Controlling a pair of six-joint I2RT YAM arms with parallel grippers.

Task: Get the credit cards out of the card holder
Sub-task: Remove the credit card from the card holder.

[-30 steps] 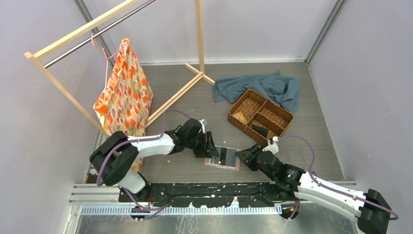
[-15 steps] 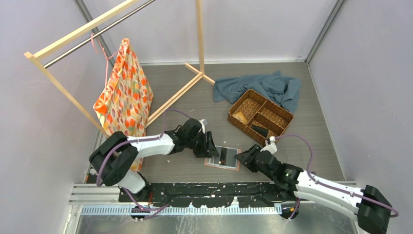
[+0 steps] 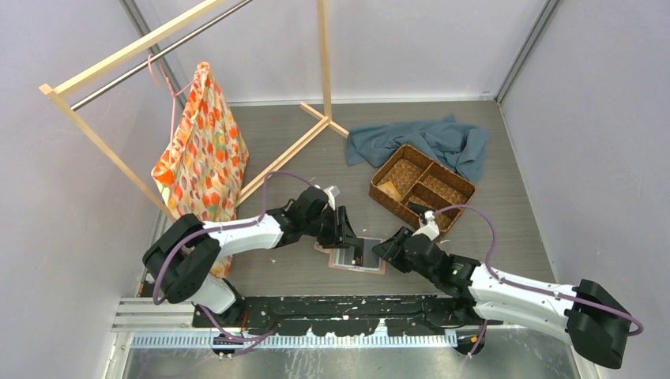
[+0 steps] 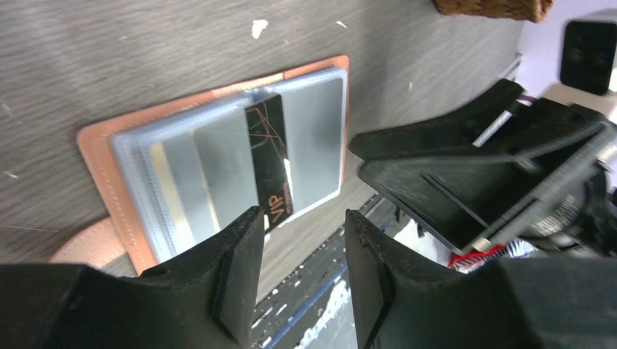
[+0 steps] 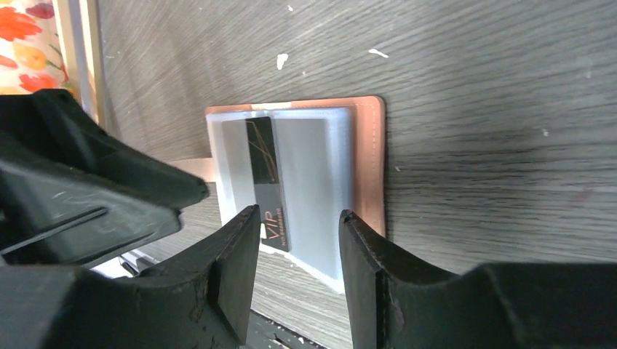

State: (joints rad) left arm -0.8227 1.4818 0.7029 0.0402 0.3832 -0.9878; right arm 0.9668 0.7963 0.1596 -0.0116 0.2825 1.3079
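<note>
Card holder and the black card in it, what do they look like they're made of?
Card holder: matte salmon-pink leather or imitation, going by the stitched edge; which one is unclear. Its sleeves: glossy clear-grey plastic, catching glare. Black card: thin stiff plastic, probably, printed with gold lines and VIP.

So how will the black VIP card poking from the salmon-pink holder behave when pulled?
The thin black plastic card looks stiff and light, and glossy, so probably slippery. The open salmon-pink leather-like card holder lies loose on the table, so it may slide along unless pinned.
</note>
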